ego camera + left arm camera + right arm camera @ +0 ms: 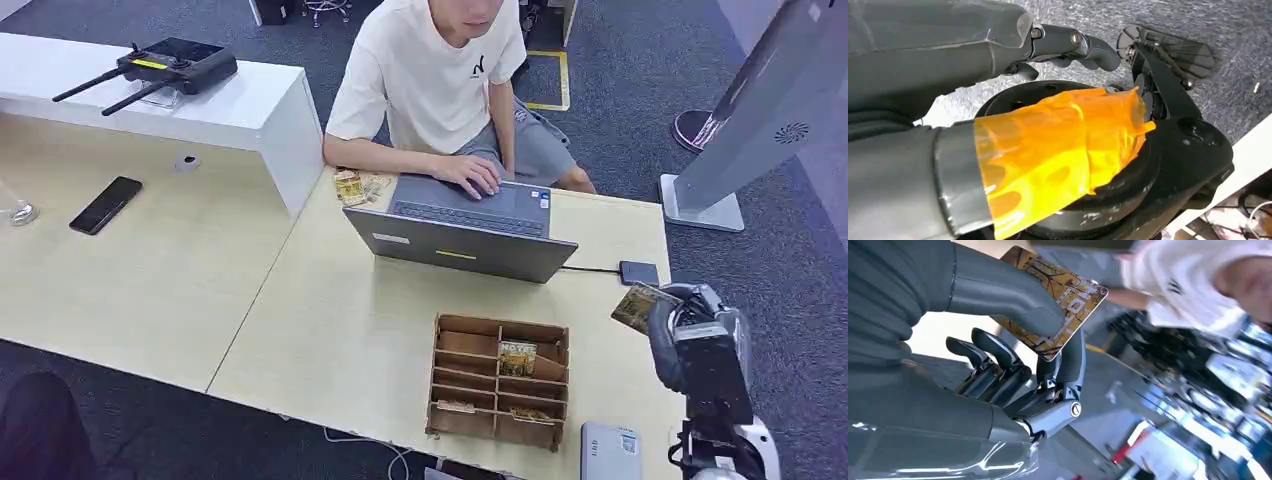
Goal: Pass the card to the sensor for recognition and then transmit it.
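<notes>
My right hand (692,338) is raised over the table's right edge and pinches a yellow-brown patterned card (640,304) between thumb and a finger. The card hangs just in front of and a little above the small dark square sensor (638,272), which lies on the table with a cable running to the laptop. In the right wrist view the card (1068,295) sits under the thumb (1013,302) of that hand (1013,370), with the other fingers loosely curled below. My left hand (973,55) hangs low with straight fingers (1078,44) and holds nothing. Its thumb is wrapped in orange tape.
A person sits behind the open grey laptop (465,228) and rests one hand by its touchpad. A wooden card rack (452,385) with a few cards stands at the near table edge, beside a white device (610,452). More cards (352,187) lie by the laptop. A phone (105,205) lies far left.
</notes>
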Tool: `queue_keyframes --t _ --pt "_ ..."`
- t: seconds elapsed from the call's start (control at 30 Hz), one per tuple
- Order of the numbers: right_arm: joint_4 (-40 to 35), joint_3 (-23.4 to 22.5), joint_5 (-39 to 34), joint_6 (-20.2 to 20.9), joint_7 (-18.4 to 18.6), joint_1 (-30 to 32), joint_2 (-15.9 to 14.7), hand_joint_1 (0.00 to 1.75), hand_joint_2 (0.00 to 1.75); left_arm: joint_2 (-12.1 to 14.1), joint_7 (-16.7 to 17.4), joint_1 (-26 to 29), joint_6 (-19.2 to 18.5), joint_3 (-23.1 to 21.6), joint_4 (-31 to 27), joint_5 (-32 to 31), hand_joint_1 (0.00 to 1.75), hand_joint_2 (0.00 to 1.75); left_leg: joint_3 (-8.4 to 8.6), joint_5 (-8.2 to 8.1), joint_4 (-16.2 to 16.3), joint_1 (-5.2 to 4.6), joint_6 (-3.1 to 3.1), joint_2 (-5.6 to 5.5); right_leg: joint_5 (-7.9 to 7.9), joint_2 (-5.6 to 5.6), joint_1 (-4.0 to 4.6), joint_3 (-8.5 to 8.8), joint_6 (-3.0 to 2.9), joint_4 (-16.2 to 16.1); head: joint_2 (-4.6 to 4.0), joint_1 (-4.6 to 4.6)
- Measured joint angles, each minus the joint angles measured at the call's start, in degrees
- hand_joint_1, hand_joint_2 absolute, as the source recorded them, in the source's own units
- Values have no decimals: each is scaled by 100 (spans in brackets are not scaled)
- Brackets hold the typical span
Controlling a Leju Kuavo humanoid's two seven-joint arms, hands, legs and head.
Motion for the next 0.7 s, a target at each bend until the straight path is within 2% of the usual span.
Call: queue_keyframes --t 0.17,0.27,0.47,0.7 --pt "-323 -44 19 -188 -310 -6 286 175 175 0 -162 16 0 -146 0 -122 0 0 -1 0 0 0 0 0 0 1 0 0 0 0 0 0" --pt "-422 -48 -293 -164 -527 -43 439 175 175 0 -212 25 4 -192 0 -173 0 0 -1 0 0 0 0 0 0 -1 0 0 0 0 0 0" --pt "-441 17 -673 57 -677 -256 653 175 175 2 -297 39 -59 -273 0 -262 0 0 -2 2 0 0 -2 0 0 0 0 2 0 1 0 0" --pt "-244 319 -988 285 -813 -792 846 175 175 15 -380 38 -111 -321 0 -435 0 0 -1 4 -1 1 -4 1 1 1 1 1 0 3 0 0"
